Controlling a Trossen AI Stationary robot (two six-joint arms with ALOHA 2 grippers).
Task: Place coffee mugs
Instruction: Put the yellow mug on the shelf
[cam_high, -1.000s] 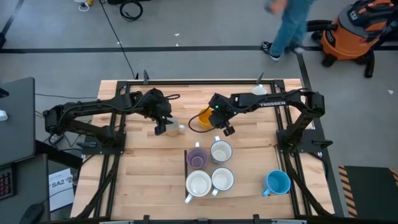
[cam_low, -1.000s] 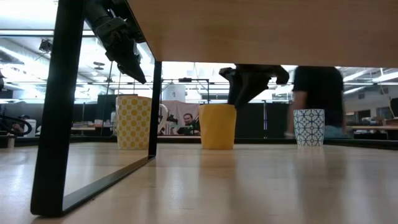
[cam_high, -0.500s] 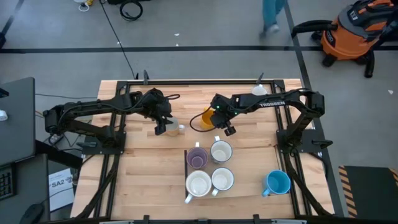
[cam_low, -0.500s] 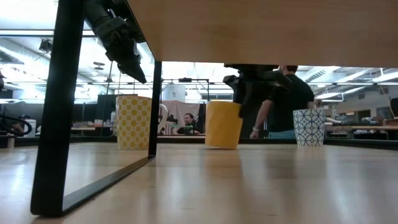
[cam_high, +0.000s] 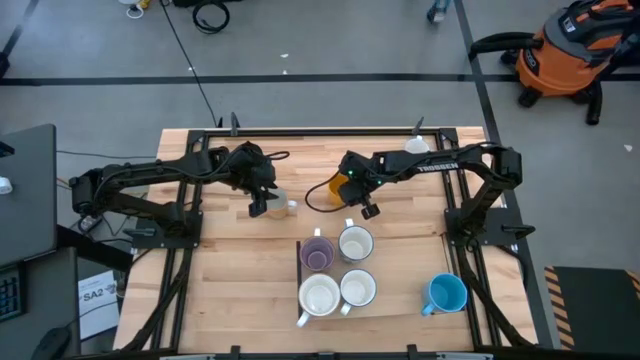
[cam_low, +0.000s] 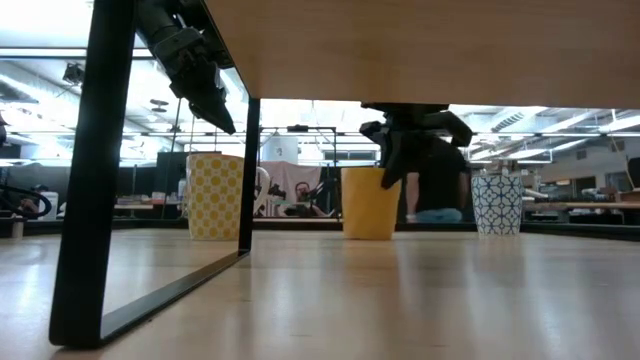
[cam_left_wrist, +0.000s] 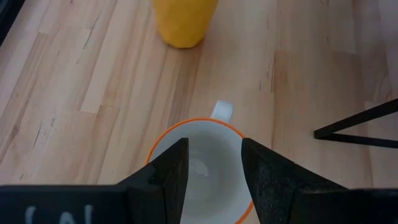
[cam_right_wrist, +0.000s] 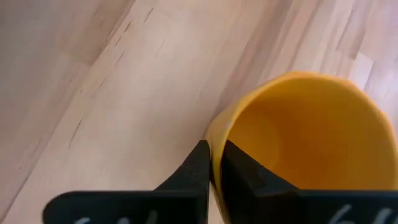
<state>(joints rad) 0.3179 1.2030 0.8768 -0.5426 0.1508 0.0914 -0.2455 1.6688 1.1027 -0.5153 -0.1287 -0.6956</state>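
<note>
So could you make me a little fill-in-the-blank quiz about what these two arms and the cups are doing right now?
1. The right gripper has its fingers pinched on the rim of the ____ mug.
2. The left gripper hangs over a mug with an orange rim, fingers ____.
3. Four mugs sit clustered in a square; the one that is not pale is ____.
4. The mug standing alone near the right arm's base is ____.

Missing words: yellow; open; purple; blue

The right pincer has dragged the orange mug rightward.
</note>
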